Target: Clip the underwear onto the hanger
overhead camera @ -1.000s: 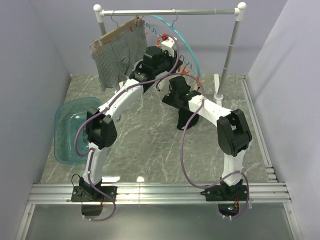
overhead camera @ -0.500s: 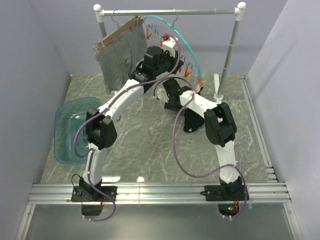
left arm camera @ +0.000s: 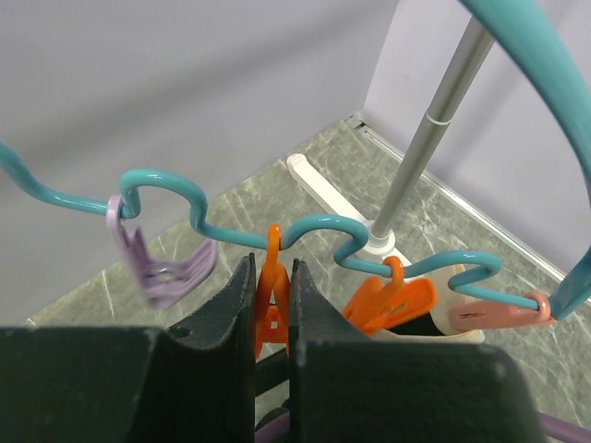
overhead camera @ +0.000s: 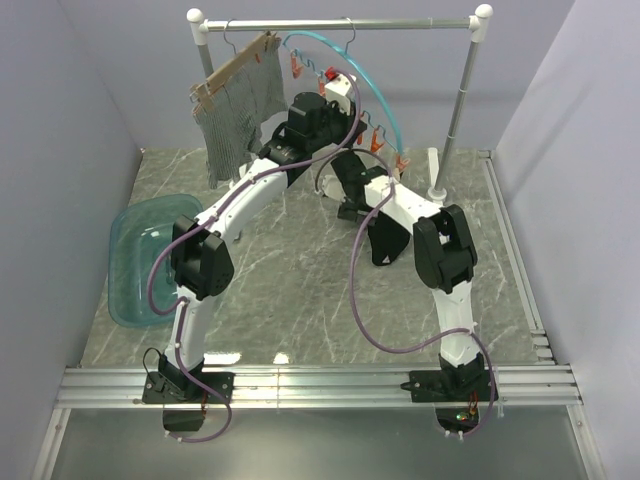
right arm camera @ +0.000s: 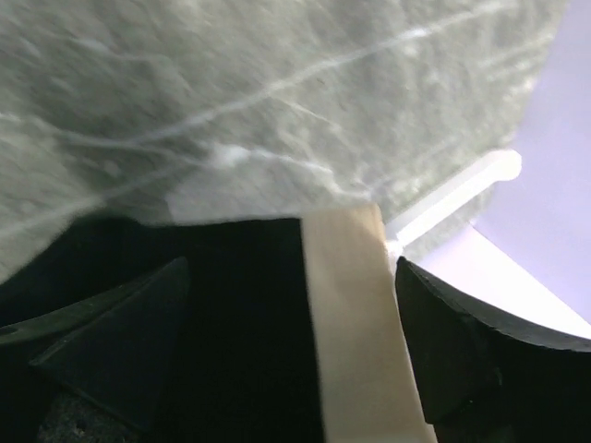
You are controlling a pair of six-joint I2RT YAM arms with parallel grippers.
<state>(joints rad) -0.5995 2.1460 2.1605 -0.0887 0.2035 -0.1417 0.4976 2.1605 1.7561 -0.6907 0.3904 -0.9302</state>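
A see-through teal tub (overhead camera: 148, 262) sits on the table (overhead camera: 300, 295) at the far left; through its walls only the marbled table surface shows. Behind it, a grey cloth (overhead camera: 235, 110) on a wooden hanger (overhead camera: 232, 68) hangs from the left end of the rail (overhead camera: 400, 23).

The left arm rises from its base, bends at the elbow beside the tub and stretches up and forward to the teal hanger (left arm camera: 540, 69), which hooks on the rail's middle. The left end effector (left arm camera: 271, 268) is nearly closed, its two black fingers (left arm camera: 231, 314) pinching an upright orange clip (left arm camera: 271, 314) that hangs from the hanger's wavy lower bar. On that bar, a purple clip (left arm camera: 159, 268) hangs to the left of the pinched one, a second orange clip (left arm camera: 392, 300) to its right, and a pink clip (left arm camera: 489, 316) further right, near the rail's post (left arm camera: 425, 138).

The right arm goes up from its base, folds at a black joint and reaches left and forward, its wrist low under the hanger, just right of the left arm's wrist. The right end effector (right arm camera: 292, 268) has its fingers (right arm camera: 480, 355) spread wide. The underwear (right arm camera: 245, 323) lies between them, black fabric filling the gap, its pale waistband (right arm camera: 355, 341) running close along the right finger. Whether the fingers press the fabric cannot be told.
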